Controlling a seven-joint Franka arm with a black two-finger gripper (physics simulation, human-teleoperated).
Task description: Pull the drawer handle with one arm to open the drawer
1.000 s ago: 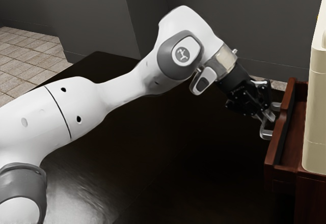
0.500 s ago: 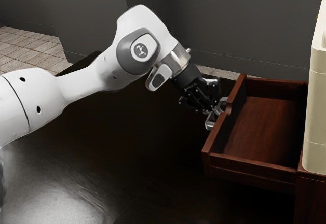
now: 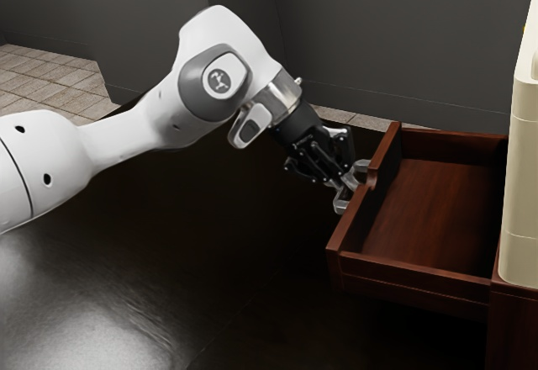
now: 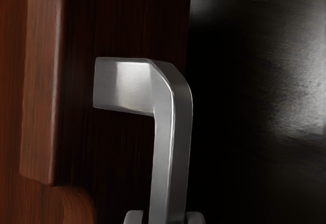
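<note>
The gripper (image 3: 348, 182) has 2 fingers (image 4: 195, 218) clamped on the handle (image 4: 163, 152), which runs along the drawer's (image 3: 412, 267) front, crosswise to an outward pull.

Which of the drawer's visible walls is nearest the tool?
The front panel: it bears the silver handle and has a dip in its top edge. The side walls carry no handle and run back toward the cabinet.
</note>
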